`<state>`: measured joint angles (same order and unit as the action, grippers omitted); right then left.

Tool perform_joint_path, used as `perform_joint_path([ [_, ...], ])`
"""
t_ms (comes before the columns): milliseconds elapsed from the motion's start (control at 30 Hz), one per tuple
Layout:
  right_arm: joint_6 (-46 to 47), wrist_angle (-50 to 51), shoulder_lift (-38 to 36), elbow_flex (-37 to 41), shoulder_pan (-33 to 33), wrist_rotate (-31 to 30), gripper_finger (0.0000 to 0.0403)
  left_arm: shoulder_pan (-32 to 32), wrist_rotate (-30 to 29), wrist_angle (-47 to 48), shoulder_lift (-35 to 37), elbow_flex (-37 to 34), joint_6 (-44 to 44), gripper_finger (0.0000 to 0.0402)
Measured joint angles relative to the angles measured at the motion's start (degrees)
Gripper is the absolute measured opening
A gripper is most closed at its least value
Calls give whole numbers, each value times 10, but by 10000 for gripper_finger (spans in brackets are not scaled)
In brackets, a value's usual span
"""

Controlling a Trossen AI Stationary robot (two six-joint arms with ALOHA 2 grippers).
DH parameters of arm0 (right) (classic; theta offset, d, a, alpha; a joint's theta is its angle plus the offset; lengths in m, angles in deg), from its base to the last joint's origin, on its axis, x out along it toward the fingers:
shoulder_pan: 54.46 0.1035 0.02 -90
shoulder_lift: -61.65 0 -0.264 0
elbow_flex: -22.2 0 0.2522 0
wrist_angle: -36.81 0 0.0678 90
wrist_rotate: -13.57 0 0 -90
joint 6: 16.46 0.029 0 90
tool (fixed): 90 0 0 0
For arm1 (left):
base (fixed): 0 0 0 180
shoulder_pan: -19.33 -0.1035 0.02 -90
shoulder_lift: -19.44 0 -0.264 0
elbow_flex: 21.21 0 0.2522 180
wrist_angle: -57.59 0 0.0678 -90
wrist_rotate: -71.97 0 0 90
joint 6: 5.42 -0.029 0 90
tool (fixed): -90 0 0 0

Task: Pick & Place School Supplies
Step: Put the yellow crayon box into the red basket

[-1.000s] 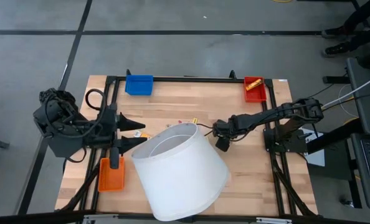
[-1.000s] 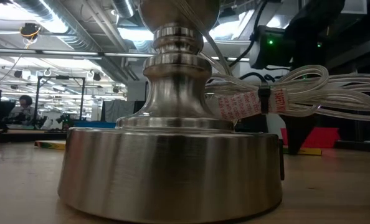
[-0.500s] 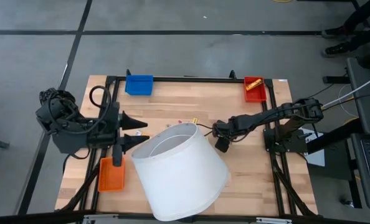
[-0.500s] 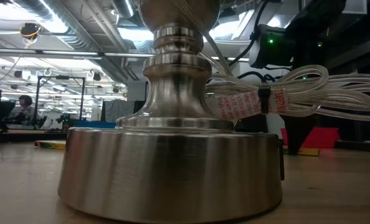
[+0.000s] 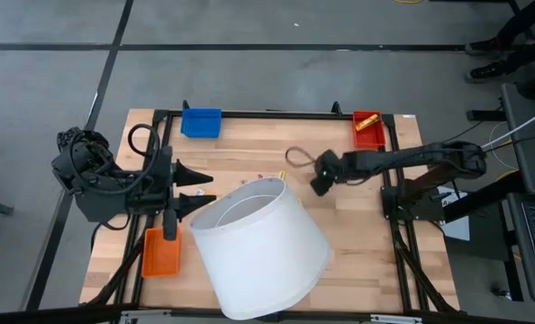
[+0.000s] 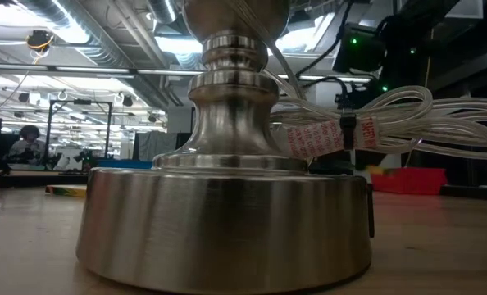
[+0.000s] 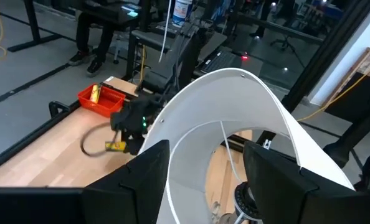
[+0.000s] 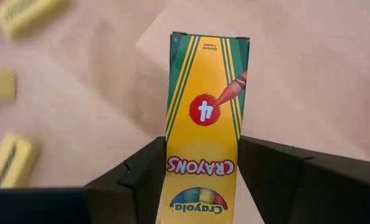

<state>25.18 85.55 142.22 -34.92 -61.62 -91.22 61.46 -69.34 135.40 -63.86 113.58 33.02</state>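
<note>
A yellow and green crayon box point(image 8: 203, 112) sits between the fingers of my right gripper point(image 8: 202, 152), which is shut on it above the middle of the table point(image 5: 320, 180). In the left wrist view the box point(image 7: 115, 147) shows as a yellow spot under that gripper. Yellow blocky pieces point(image 8: 4, 162) lie loose on the wood below. My left gripper point(image 5: 203, 192) stands open, high at the table's left, beside the rim of the white lampshade point(image 5: 258, 247); whether it touches the shade, I cannot tell. My right gripper pinches the crayon box by its two long edges point(image 8: 170, 163), at the end printed CRAYONS, between its two fingers. The fingers come from above, slanting steeply down. The rest of the box sticks out past the fingertips, printed face up, clear of the table.
A red tray point(image 5: 368, 129) with a yellow piece in it stands at the far right, a blue tray point(image 5: 202, 121) at the far left, an orange tray point(image 5: 161, 252) at the near left. The lamp's metal base point(image 6: 227, 205) and bundled cord point(image 6: 375, 123) fill the low view.
My right gripper has risen off the table and gone toward the far edge, rolling at the wrist. In the low view it has lifted out from in front of the red tray.
</note>
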Motion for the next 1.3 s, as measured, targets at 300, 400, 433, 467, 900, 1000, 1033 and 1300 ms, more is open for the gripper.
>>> perform_joint_path([
  [300,-31,28,-86,-23,-174,-23,182,0,-17,0,0,0,-21,203],
  [400,-58,49,-96,-41,-242,-29,183,0,-17,0,0,0,-22,203],
  [433,-64,53,-97,-47,-263,-33,184,0,-18,0,0,0,-23,203],
  [467,-74,53,-97,-50,-282,-34,185,0,-17,0,-1,0,-23,203],
  [900,-109,80,-97,-59,-419,-104,183,4,-18,0,-3,0,-12,203],
  [1000,-105,79,-91,-59,-416,-109,186,6,-20,0,-3,0,-11,203],
  [1033,-103,79,-88,-59,-417,-117,187,6,-21,0,-4,0,-9,203],
  [1300,-77,79,-40,-59,-402,-195,199,20,-20,-1,-11,0,8,203],
])
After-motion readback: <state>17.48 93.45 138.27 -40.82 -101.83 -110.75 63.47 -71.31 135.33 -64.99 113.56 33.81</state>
